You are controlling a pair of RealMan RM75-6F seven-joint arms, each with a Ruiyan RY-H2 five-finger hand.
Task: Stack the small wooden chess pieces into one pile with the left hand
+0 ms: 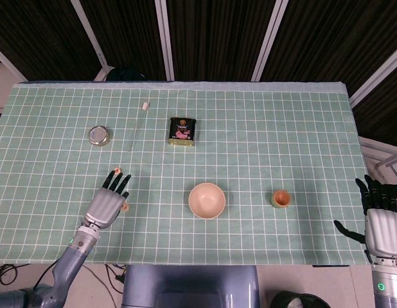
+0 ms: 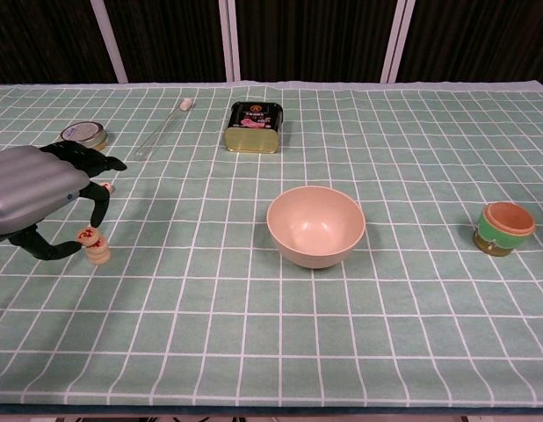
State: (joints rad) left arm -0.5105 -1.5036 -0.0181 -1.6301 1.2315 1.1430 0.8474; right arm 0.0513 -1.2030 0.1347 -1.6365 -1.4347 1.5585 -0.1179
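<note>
open cloth between chess stack (image 2: 97,247) and bowl (image 2: 315,225).

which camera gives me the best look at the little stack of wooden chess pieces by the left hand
The chest view. There the chess piece stack shows side-on, a red-marked piece on top of another, with the left hand pinching the top one. In the head view the same stack is only a small dot, mostly hidden beside the hand.
</note>
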